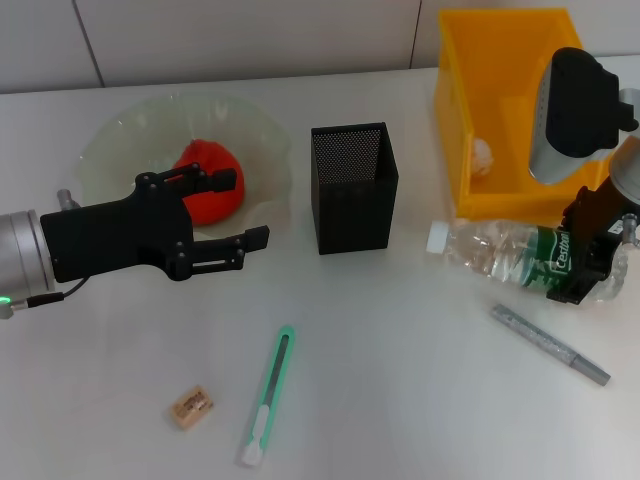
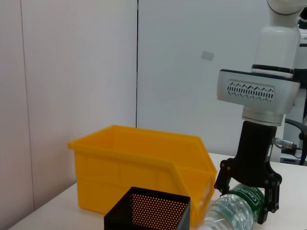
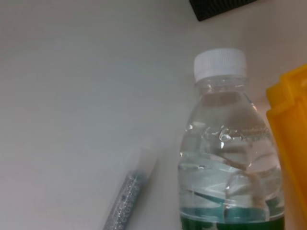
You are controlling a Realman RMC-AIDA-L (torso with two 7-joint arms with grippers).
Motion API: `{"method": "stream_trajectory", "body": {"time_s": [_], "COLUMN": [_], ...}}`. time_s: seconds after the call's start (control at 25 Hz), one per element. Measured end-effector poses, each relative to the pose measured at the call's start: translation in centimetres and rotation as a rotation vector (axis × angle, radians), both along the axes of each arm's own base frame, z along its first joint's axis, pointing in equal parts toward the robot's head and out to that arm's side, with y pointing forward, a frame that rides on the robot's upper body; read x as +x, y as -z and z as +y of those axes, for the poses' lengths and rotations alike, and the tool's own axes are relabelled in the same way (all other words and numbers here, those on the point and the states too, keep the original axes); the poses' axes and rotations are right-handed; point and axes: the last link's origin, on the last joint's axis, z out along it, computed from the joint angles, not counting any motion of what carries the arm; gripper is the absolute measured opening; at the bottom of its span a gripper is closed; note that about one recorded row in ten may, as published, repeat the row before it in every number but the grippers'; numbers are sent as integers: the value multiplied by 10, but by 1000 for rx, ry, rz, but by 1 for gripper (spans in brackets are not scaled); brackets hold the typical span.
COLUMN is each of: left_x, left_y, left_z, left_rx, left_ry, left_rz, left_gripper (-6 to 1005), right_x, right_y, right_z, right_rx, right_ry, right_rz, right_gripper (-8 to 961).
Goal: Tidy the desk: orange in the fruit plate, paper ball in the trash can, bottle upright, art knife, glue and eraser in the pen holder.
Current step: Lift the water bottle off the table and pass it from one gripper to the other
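the left gripper covered part of the orange and the near rim of the fruit plate. the right gripper hid the bottle at its base, so whether the fingers pressed it could not be told. the pale lump in the trash can was perhaps the paper ball, too small to be sure. the glue was blurred and cut off in the right wrist view.
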Motion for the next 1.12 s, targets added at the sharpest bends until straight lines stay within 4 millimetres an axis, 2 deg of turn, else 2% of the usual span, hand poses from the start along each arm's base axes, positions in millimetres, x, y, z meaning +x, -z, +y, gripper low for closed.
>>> {"method": "stream_trajectory", "body": {"time_s": [0.68, 1.12], "left_x": [1, -1], "left_y": [0, 0], "left_z": [0, -2], "left_rx": [-2, -4], "left_ry": [5, 3], "left_rz": [-2, -4], "left_gripper": [799, 798], "right_x": [4, 0], "right_y": [8, 5], "right_z": [-8, -9], "right_rx": [-16, 18], "right_ry": [36, 30], "right_rz": [-30, -21], "right_gripper": [779, 776]}}
